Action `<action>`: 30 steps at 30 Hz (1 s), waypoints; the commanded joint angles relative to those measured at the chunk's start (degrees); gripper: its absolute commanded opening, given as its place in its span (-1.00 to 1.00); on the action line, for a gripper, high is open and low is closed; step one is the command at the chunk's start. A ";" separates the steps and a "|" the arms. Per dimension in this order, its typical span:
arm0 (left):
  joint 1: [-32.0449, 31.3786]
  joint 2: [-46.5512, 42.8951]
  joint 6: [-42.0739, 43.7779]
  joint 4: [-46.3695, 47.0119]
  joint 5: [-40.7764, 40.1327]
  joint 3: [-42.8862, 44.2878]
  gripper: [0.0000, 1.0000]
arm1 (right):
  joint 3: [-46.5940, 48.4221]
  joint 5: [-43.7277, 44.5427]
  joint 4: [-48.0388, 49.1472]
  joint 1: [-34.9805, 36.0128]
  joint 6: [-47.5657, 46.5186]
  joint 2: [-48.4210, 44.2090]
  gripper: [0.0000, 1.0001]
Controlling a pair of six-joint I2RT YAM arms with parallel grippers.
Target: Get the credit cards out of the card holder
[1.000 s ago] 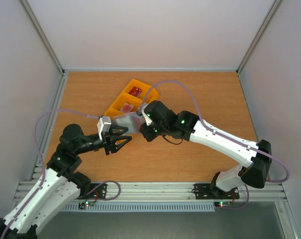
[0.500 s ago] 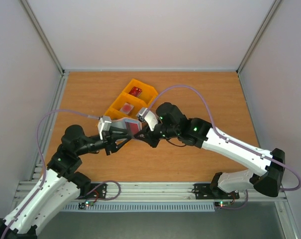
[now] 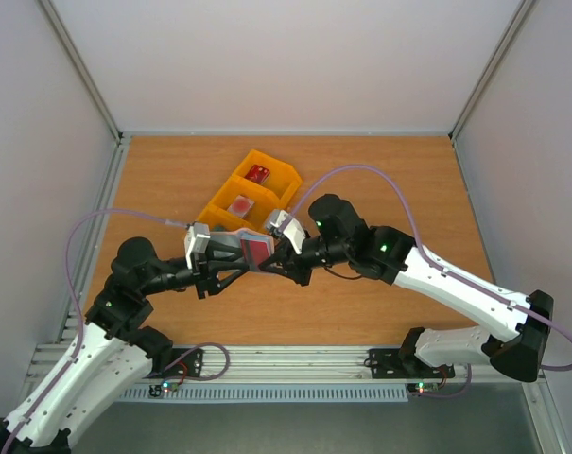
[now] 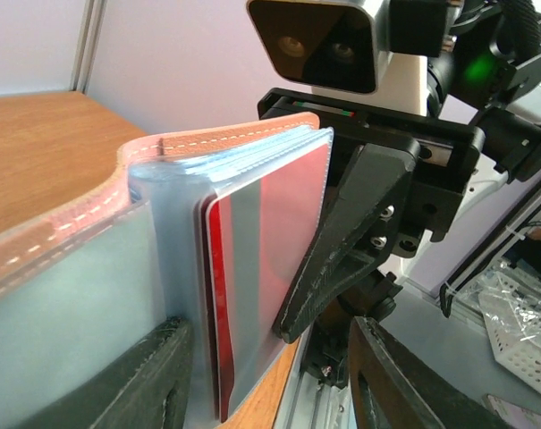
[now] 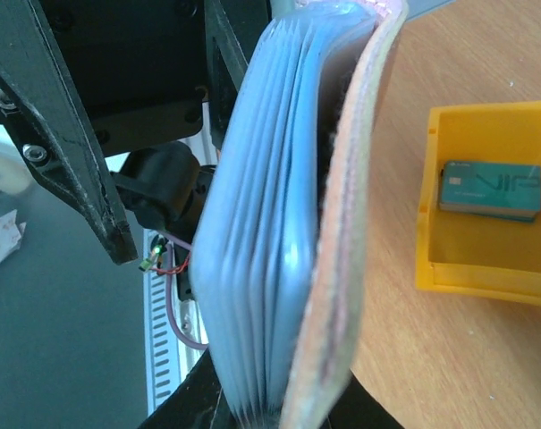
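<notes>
Shifting upward since a second ago, carrying taupe-brown bifold card holder [image 5: 350, 206] in pinched-shut right tool [image 3: 274, 257], aloft over wooden desk [image 3: 380, 180]. Straddling pocketed dark red card [image 4: 283, 232] with half-spread left tool [image 4: 270, 349], not gripping. Counting teal card [image 5: 489, 190], whitish-pink card [image 3: 240, 203] lying in yellow plastic tray [image 5: 485, 268]; judging red one remaining.

Finish notes: card holder [image 4: 82, 219] has a leather-like outer cover, matt, with pale stitching at the edge. Its inner pockets [image 4: 91, 304] are soft clear plastic, glossy and reflective. The red card [image 4: 288, 232] is smooth and shiny. The tray [image 5: 485, 264] is yellow plastic, matt. The table [image 3: 390, 180] is wood-grain, smooth, with a faint sheen.
</notes>
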 commanded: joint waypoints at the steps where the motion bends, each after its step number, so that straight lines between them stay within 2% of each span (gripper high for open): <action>1: 0.76 1.13 0.46 1.78 -2.30 -0.05 0.03 | 1.86 -16.72 5.70 2.33 -3.36 0.49 -0.97; 5: 0.76 1.31 -0.85 6.32 1.60 -0.40 0.00 | 2.00 -17.61 7.40 2.68 -3.52 1.94 -0.97; 8: 0.51 1.54 -2.30 12.23 5.08 -0.98 -0.16 | 2.57 -14.26 7.99 2.68 -3.35 3.18 -0.98; 12: 0.41 1.52 -2.75 13.12 7.71 -0.85 -0.47 | 3.37 -11.49 8.32 2.55 -3.09 4.42 -0.97; 19: 0.15 1.13 -2.80 15.39 11.22 -1.00 -0.49 | 3.87 -10.16 9.05 2.00 -2.19 6.25 -0.98; 24: 0.14 1.43 -2.32 19.09 13.42 -0.09 -0.26 | 5.24 -6.91 9.89 1.45 -1.14 8.13 -0.98; 27: 0.14 1.96 -3.60 18.90 11.43 0.24 -0.18 | 6.89 -7.11 10.13 1.50 -0.69 9.70 -0.98; 29: 0.14 2.01 -4.12 18.30 10.39 -0.10 -0.23 | 6.89 -8.67 11.04 1.77 -0.82 10.02 -0.98; 30: 0.14 1.99 -3.88 17.82 9.96 -0.15 -0.32 | 6.83 -9.54 11.09 1.86 -1.13 10.06 -0.97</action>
